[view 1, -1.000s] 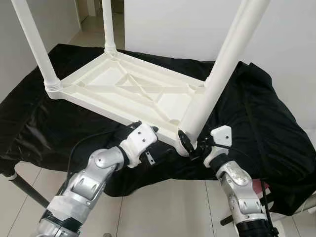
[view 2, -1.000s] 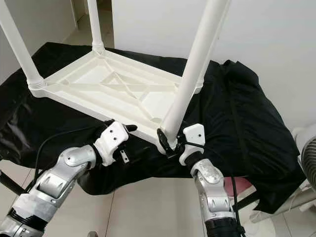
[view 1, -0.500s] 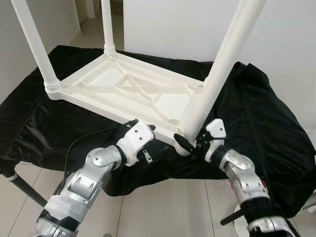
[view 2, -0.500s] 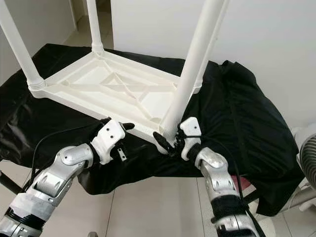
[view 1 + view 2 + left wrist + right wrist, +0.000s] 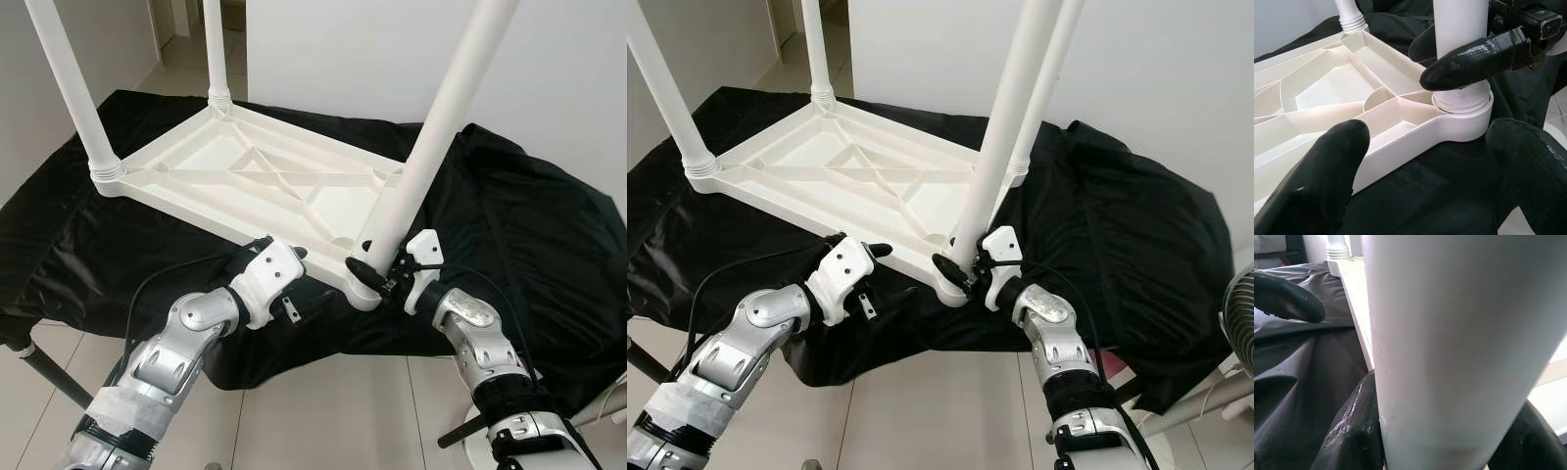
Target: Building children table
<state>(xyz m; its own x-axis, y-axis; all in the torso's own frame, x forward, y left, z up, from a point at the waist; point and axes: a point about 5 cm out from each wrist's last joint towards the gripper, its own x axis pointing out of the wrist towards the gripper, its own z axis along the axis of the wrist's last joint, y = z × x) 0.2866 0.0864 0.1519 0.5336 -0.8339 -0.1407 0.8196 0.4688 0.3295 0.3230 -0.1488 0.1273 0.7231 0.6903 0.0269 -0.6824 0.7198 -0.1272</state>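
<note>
right pincer (image 5: 377, 275) clamps table leg (image 5: 431, 142); left pincer (image 5: 1425, 161) spread wide.

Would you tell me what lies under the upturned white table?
A black cloth lies under the upturned table and hangs over the front edge. What supports the cloth is mostly covered; a dark leg shows below it.

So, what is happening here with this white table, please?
A white plastic children's table top lies upside down on a black cloth. The robot's right gripper is closed around the base of the near white leg, which stands in its corner socket. The left gripper is open beside the table's near edge, not holding anything. Three other legs stand in their corners.
</note>
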